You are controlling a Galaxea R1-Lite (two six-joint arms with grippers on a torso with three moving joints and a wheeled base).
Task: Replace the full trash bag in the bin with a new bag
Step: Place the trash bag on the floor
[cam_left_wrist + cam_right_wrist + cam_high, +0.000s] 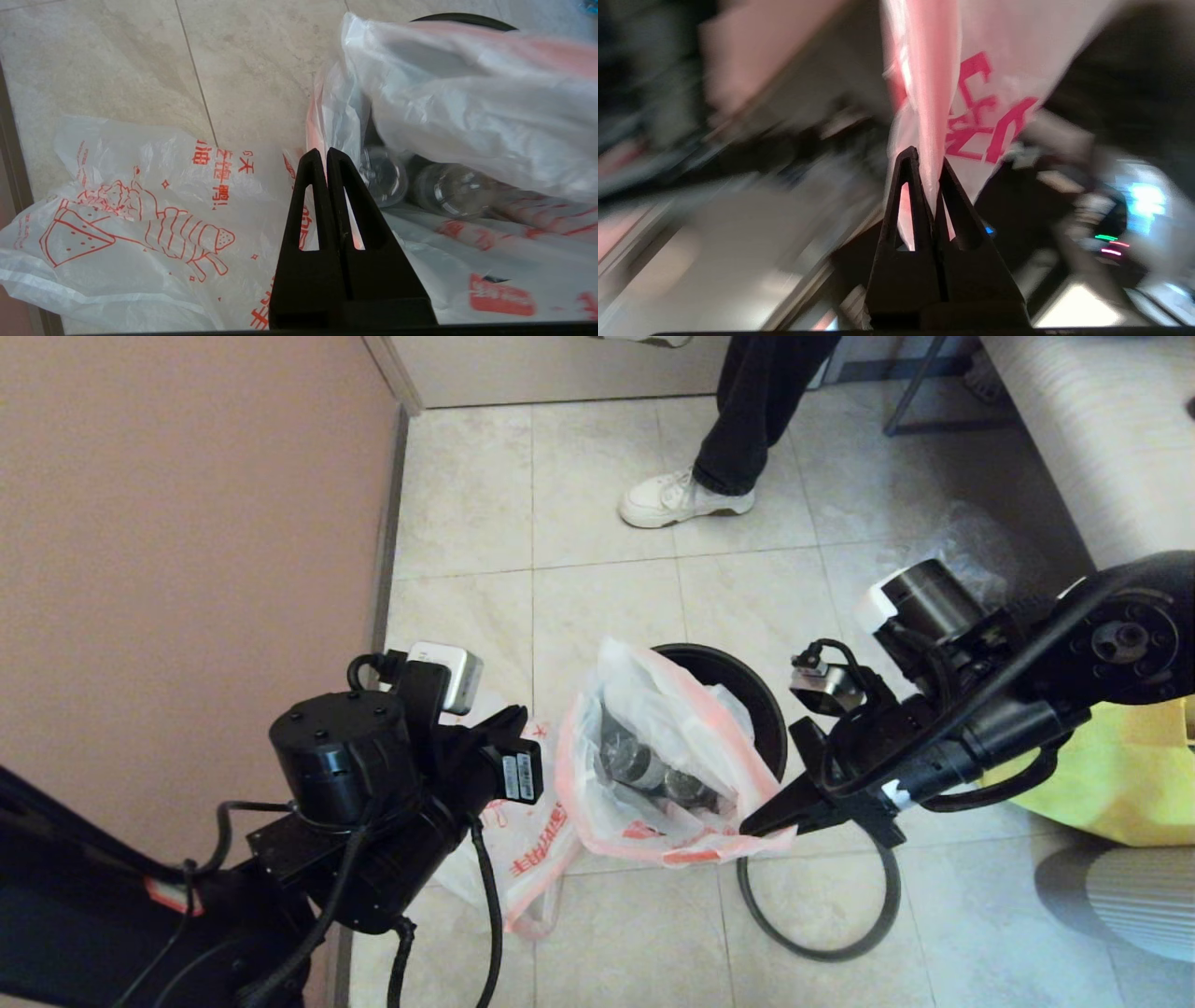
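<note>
Bag of bottles (653, 747) sits half out of the bin (738, 695), mouth sagging open toward the robot, bottles visible inside. Right gripper (752, 823) pinched shut on the pink-edged rim of that bag, plastic caught right between the tips; confirmed in the right wrist view, film rising straight out of the closed jaws. Left gripper (325, 156) closed on nothing, tips just beside the bag's near edge, spare bag (140, 219) lying flat on the floor (607, 485) under and to the side of those jaws. Dark ring (822, 905) off the bin, on the floor below the right jaws.

Probably mid-lift. Best done slowly and straight up, keeping the pinch deep on the rim, since thin film tears or slips under the bottles' weight. Worth bringing the left jaws onto the opposite edge to share the load and keep the mouth from tipping
</note>
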